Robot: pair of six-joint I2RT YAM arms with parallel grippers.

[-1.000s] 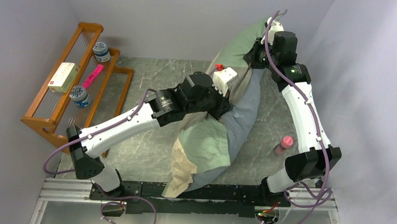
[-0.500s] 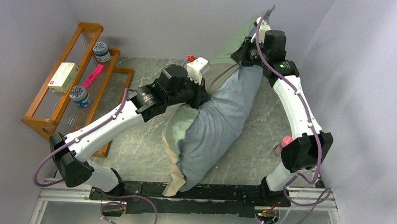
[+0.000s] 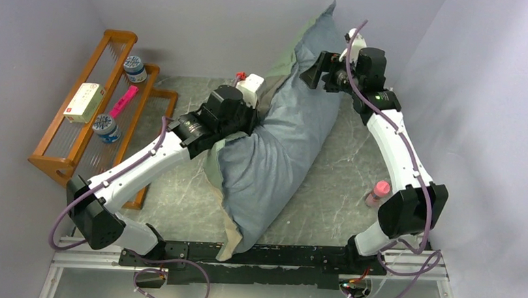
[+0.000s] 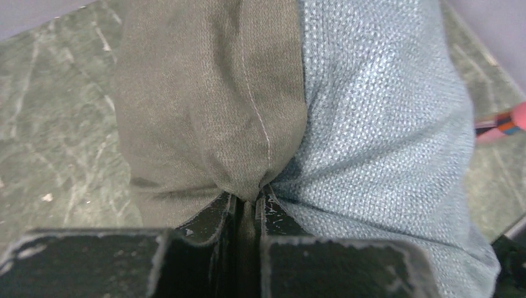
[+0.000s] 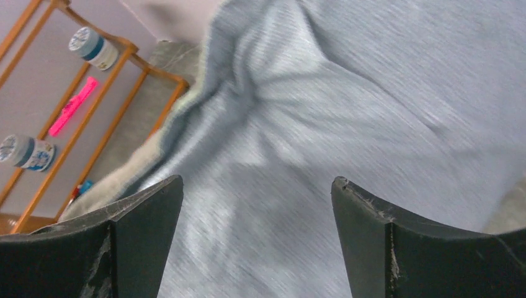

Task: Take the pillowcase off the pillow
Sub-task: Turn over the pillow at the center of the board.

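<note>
my left gripper is clenched almost closed on a fold of the pillowcase. it grips right at the seam where the olive-grey panel meets the grey-blue face, and the cloth bunches into the slit between my tips. from there my left wrist lies against the case's 9 o'clock flank near the middle of the table. the forearm runs back down to its base at 7 o'clock, with the elbow bent low and out toward 8.

my right gripper is released, fingers spread wide, with grey-blue cloth filling the gap ahead of them. whether the tips touch it i cannot tell. that wrist is held high at 1 o'clock, pointing toward 9 at the case's upper end. the arm rises from its base at 5 o'clock, past a pink bottle.

the pillowcase is plump and full, grey-blue side up. it stretches from the near rail at 6 o'clock to the back wall at 12, its top corner propped against the wall. a wooden rack stands at 10 o'clock.
</note>
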